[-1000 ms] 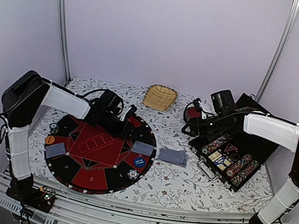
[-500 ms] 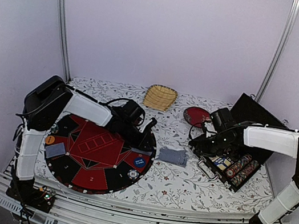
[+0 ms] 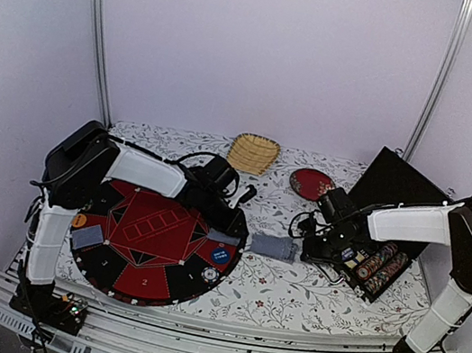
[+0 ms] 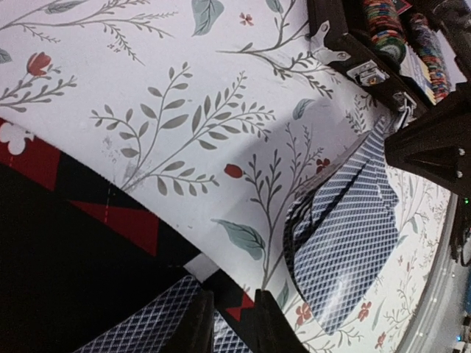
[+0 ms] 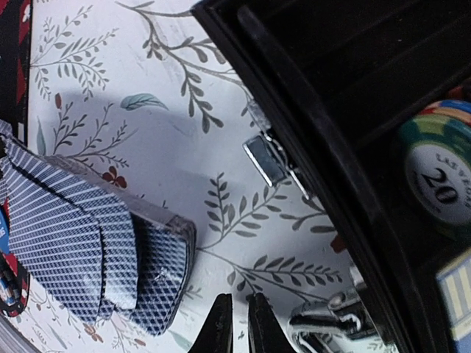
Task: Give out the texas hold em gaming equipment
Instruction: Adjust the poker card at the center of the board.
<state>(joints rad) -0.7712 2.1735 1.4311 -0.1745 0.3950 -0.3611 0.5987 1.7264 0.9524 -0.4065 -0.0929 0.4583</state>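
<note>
A fanned deck of blue-backed playing cards [image 3: 274,245] [image 4: 346,243] [image 5: 73,235] lies on the floral cloth between the round poker mat [image 3: 152,235] and the open black case [image 3: 367,264]. My left gripper [image 3: 232,224] [image 4: 234,312] hovers at the mat's right edge over a single card [image 4: 140,327], its jaws a narrow gap apart with nothing clamped. My right gripper [image 3: 305,243] [image 5: 241,316] is low between the deck and the case, jaws almost together and empty. Chips [image 3: 380,264] [image 5: 441,176] fill the case.
On the mat lie another card [image 3: 86,235], a blue button [image 3: 220,253], a striped chip [image 3: 210,273] and an orange chip [image 3: 78,220]. A red plate [image 3: 312,183] and a straw basket [image 3: 252,152] stand at the back. The case's metal latch [image 5: 268,158] juts toward the deck.
The left arm swung from the mat's far side to its right edge. The right arm came down from near the plate to beside the deck. Both grippers' jaws narrowed.
</note>
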